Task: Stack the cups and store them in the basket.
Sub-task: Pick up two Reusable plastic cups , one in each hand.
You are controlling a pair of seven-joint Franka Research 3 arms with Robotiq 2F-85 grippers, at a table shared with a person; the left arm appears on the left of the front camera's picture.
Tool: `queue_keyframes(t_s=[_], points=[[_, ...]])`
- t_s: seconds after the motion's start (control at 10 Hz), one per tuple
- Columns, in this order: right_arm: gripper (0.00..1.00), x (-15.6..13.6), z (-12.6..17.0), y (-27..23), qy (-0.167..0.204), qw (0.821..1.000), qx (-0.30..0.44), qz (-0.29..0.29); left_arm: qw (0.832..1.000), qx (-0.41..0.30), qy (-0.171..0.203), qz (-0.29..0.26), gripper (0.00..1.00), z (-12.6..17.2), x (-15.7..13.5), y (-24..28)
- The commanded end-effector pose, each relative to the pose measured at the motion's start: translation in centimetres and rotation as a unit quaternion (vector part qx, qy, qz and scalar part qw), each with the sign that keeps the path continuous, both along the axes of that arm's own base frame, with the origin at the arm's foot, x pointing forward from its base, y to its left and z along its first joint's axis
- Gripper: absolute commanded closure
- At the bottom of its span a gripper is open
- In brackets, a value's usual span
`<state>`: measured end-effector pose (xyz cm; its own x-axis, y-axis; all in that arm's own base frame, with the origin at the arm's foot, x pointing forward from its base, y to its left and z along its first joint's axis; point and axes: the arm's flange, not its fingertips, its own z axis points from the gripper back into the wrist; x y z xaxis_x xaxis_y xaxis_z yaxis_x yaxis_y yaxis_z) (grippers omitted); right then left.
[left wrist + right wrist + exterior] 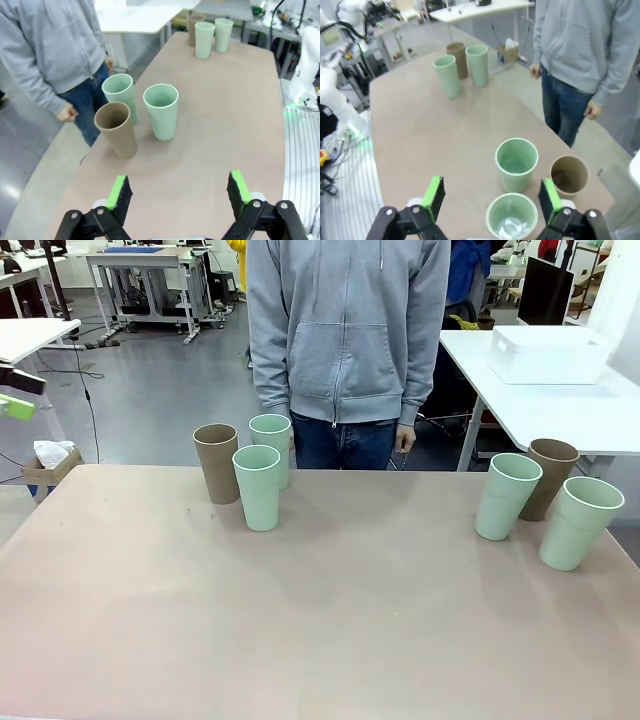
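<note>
Three cups stand at the table's far left: a brown one (216, 462), a mint one (270, 445) behind it and a mint one (259, 487) in front. At the right stand a mint cup (507, 496), a brown cup (551, 478) and a mint cup (579, 522). The white basket (548, 353) sits on a side table beyond the right group. My left gripper (180, 192) is open above the table, short of the left cups (161, 111). My right gripper (491, 197) is open, raised short of the right cups, holding nothing.
A person in a grey hoodie (345, 330) stands at the far edge, hands down at the sides. The white side table (560, 415) is at the back right. A cardboard box (48, 462) lies on the floor at the left. Bare tabletop (330, 620) spans the middle and front.
</note>
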<state>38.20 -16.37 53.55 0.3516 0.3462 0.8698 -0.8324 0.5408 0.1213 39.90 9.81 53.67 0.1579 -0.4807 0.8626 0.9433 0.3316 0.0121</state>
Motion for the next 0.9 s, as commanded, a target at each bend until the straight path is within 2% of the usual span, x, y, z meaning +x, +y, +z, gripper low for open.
queue_keyframes(t_s=[0.0, 0.3, 0.4, 0.6, 0.8], points=[[0.00, 4.4, -2.4, -5.0, -0.020, 0.995, 0.076, 0.059, 0.998, -0.028, -0.011, -0.056, 0.00, -1.4, 4.2, -1.7], [0.00, 7.1, -7.9, -8.3, -0.060, 0.982, 0.116, 0.135, 0.991, -0.082, -0.043, -0.097, 0.00, -5.7, 8.6, -2.9], [0.00, 7.9, -11.0, -9.1, -0.059, 0.982, 0.110, 0.139, 0.991, -0.090, -0.057, -0.084, 0.00, -7.7, 9.5, -2.7], [0.00, 7.7, -15.3, -10.7, -0.061, 0.975, 0.133, 0.166, 0.980, -0.127, -0.091, -0.121, 0.00, -10.6, 10.7, -2.2], [0.00, 7.1, -18.0, -11.9, -0.073, 0.971, 0.160, 0.164, 0.975, -0.162, -0.073, -0.137, 0.00, -12.9, 10.9, -2.2]])
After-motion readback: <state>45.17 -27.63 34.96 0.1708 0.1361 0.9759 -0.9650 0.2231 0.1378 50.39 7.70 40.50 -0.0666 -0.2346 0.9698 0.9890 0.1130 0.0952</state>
